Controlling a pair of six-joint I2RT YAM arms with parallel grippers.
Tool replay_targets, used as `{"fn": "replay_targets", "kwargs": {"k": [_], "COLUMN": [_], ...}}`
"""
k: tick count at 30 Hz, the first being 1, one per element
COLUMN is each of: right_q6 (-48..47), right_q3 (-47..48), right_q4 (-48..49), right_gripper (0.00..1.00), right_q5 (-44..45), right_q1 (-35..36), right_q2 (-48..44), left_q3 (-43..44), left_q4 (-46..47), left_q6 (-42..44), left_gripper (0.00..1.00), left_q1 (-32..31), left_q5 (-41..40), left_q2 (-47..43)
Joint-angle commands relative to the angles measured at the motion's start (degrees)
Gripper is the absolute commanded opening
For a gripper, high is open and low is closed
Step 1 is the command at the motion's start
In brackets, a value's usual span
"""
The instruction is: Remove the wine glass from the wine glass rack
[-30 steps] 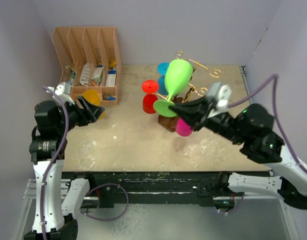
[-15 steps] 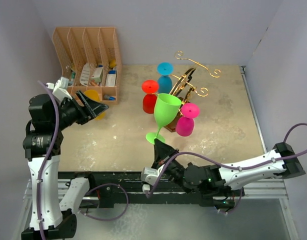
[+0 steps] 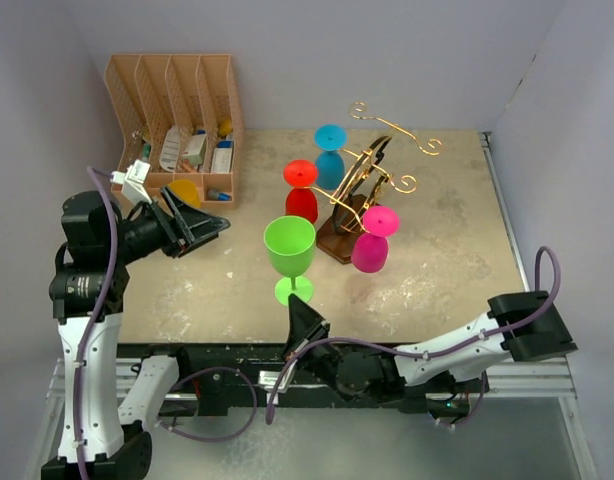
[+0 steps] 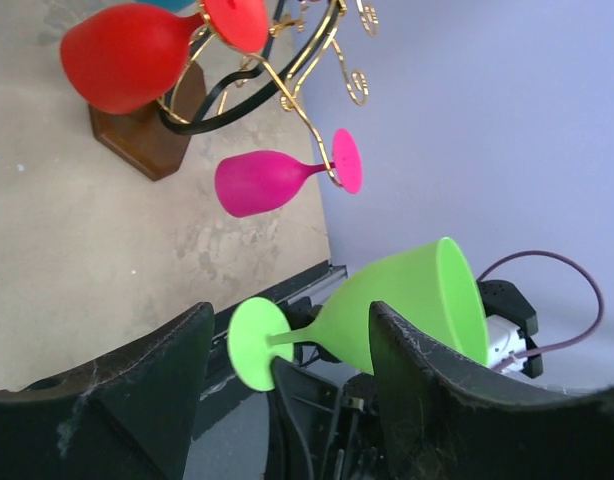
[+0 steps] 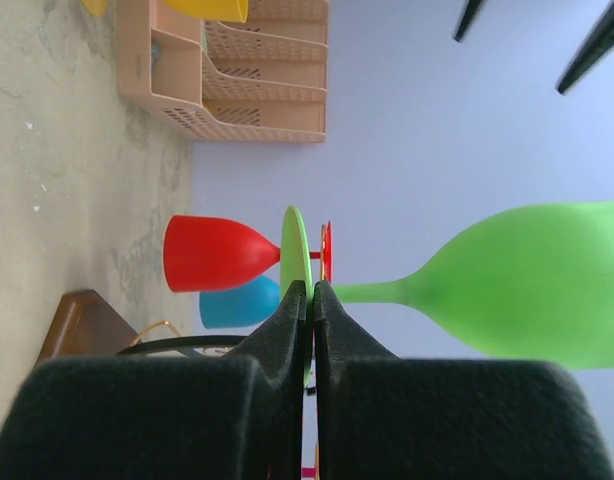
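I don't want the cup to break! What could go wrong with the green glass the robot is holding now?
The right gripper pinches only the thin round foot of the green plastic wine glass, with the tall bowl up above, so it might tilt or slip out. The red glass and pink glass hang on the gold wire rack with the brown wooden base close by; a careless swing could knock them.

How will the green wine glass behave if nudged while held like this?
Probably top-heavy: the green wine glass has a wide bowl over a thin stem and small foot, so it could tip easily. The right gripper pinches only the foot's thin rim, so the glass may pivot or slip. It looks like opaque plastic, so likely light and not very fragile.
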Motion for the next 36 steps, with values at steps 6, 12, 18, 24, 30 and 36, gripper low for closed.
{"fn": "replay_targets", "kwargs": {"k": [6, 12, 18, 24, 30, 36], "right_q6": [-3.0, -3.1, -2.4, -1.8, -1.3, -2.0], "right_q3": [3.4, 4.6, 5.6, 6.7, 7.5, 8.5], "right_q4": [9.5, 10.8, 10.8, 10.3, 10.5, 10.4], "right_gripper": [0.0, 0.0, 0.0, 0.0, 0.0, 0.0], "right_q5": [0.1, 1.1, 1.4, 1.2, 0.9, 0.8], "right_q1": [-0.3, -0.5, -0.9, -1.0, -1.3, -1.8], "right_q2": [7.6, 11.9, 15.1, 17.7, 19.9, 21.3], "left_q3": [8.9, 10.2, 7.7, 6.2, 5.7, 3.5], "left_q4": [-4.9, -10.4, -13.5, -15.0, -15.7, -15.7], "left_q6": [2.2, 6.7, 9.8, 11.6, 13.5, 16.0], "left_gripper": [0.66, 0.65, 0.63, 0.61, 0.59, 0.58], "left_q1": [-2.9, -4.5, -6.1, -7.3, -8.4, -9.3], "left_q5": [-0.1, -3.6, -5.7, -7.3, -8.7, -8.8], "left_q2": [1.5, 1.9, 1.2, 0.7, 1.0, 1.7]}}
